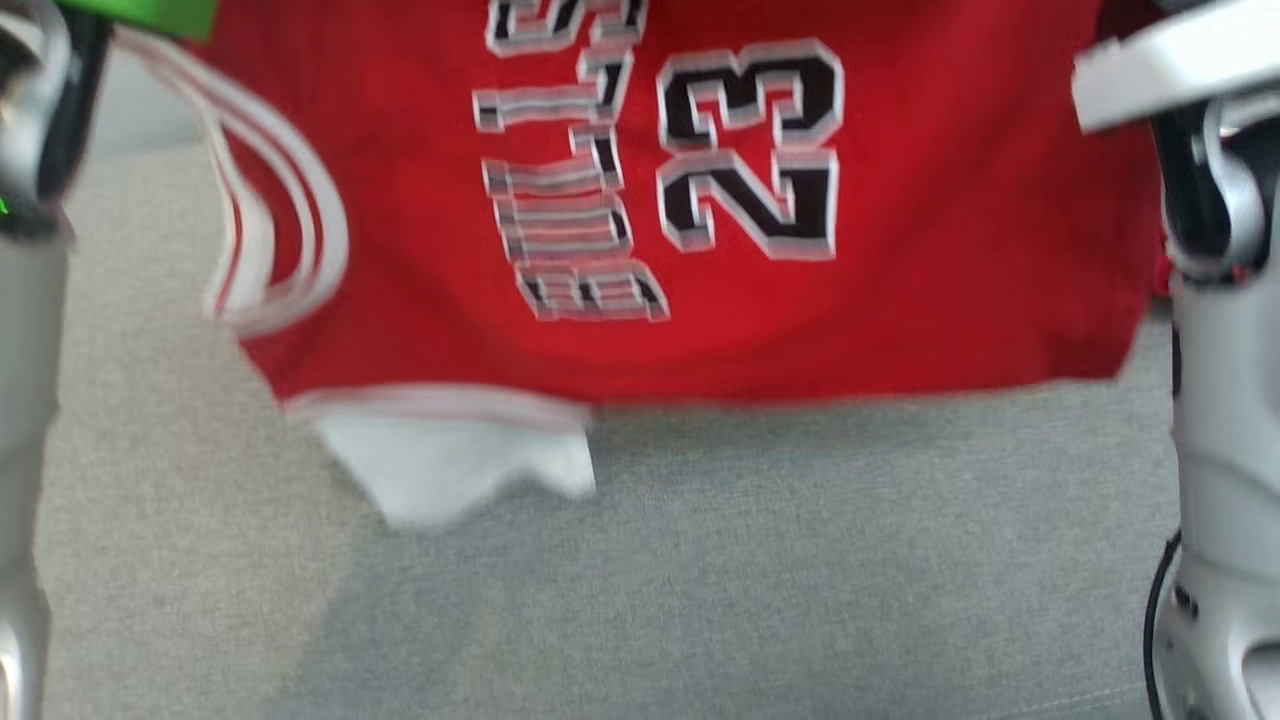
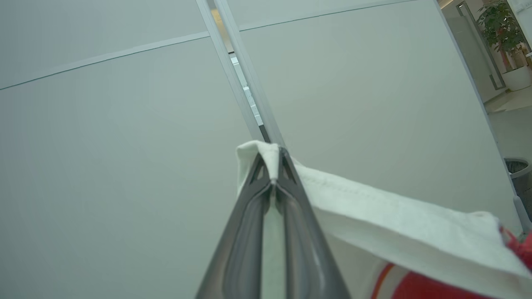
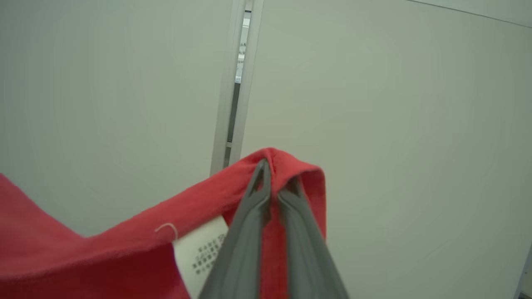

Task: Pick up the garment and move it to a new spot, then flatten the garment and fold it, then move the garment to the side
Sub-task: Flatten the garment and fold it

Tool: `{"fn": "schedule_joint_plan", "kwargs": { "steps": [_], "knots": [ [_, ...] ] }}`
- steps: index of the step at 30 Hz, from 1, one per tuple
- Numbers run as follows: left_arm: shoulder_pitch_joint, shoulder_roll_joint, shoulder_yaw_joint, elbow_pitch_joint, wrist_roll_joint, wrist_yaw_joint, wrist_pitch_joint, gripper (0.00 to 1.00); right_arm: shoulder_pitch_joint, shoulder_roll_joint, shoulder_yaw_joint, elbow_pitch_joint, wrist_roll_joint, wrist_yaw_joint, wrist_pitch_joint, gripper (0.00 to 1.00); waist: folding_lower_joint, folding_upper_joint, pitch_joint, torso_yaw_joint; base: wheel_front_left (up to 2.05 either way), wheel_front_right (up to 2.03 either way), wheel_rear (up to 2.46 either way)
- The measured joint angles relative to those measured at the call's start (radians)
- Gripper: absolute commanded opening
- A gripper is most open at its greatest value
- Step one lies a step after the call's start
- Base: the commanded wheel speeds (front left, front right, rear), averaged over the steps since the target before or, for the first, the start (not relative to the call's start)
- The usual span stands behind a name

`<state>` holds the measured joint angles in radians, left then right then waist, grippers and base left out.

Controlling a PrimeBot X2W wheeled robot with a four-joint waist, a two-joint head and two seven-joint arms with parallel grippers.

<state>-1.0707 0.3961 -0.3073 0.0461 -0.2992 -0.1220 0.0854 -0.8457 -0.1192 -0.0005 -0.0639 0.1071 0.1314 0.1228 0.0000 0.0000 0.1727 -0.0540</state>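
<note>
A red sleeveless jersey (image 1: pixel 900 250) with a black "23" and white trim hangs stretched in the air above the grey fabric surface (image 1: pixel 700 580). Its lower edge and a white flap (image 1: pixel 450 470) dangle just over that surface. In the left wrist view my left gripper (image 2: pixel 273 166) is shut on the jersey's white trim (image 2: pixel 395 216). In the right wrist view my right gripper (image 3: pixel 272 174) is shut on a red edge of the jersey (image 3: pixel 83 257), beside a white care label (image 3: pixel 203 249). My pale forearms (image 1: pixel 30 400) (image 1: pixel 1220 450) frame the jersey on both sides.
Pale partition panels with a narrow gap (image 2: pixel 245 83) stand beyond both grippers. A potted plant (image 2: pixel 505 37) and a dark bin (image 2: pixel 517 170) are off to the far right of the left wrist view. A green object (image 1: pixel 150 12) sits at the head view's top left.
</note>
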Motion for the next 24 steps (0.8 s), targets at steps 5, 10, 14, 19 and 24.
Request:
{"fn": "schedule_joint_plan", "kwargs": {
  "steps": [5, 10, 14, 19, 24],
  "knots": [
    [-0.242, -0.016, -0.027, 0.187, 0.048, -0.001, -0.085, 0.00, -0.281, -0.005, 0.028, 0.268, -0.039, 0.000, -0.081, 0.00, 0.0000, 0.0000, 0.099, 0.000, 0.00, 0.00, 0.00],
    [-0.424, -0.053, -0.064, 0.343, 0.075, -0.002, -0.160, 0.00, -0.501, -0.014, 0.035, 0.501, -0.120, 0.000, -0.158, 0.00, 0.0001, 0.0000, 0.189, 0.008, 0.00, 0.00, 0.00],
    [-0.464, -0.092, -0.063, 0.468, 0.069, -0.001, -0.226, 0.00, -0.581, -0.006, 0.024, 0.656, -0.178, 0.000, -0.219, 0.00, 0.0001, 0.0000, 0.255, 0.023, 0.00, 0.00, 0.00],
    [-0.419, -0.122, -0.068, 0.604, 0.057, 0.009, -0.313, 0.00, -0.570, 0.029, -0.001, 0.831, -0.229, 0.000, -0.309, 0.00, 0.0002, 0.0000, 0.326, 0.047, 0.00, 0.00, 0.00],
    [-0.310, -0.162, -0.073, 0.649, 0.033, 0.007, -0.343, 0.00, -0.506, 0.050, -0.002, 0.952, -0.250, 0.000, -0.368, 0.00, 0.0002, 0.0000, 0.378, 0.068, 0.00, 0.00, 0.00]
  ]
}}
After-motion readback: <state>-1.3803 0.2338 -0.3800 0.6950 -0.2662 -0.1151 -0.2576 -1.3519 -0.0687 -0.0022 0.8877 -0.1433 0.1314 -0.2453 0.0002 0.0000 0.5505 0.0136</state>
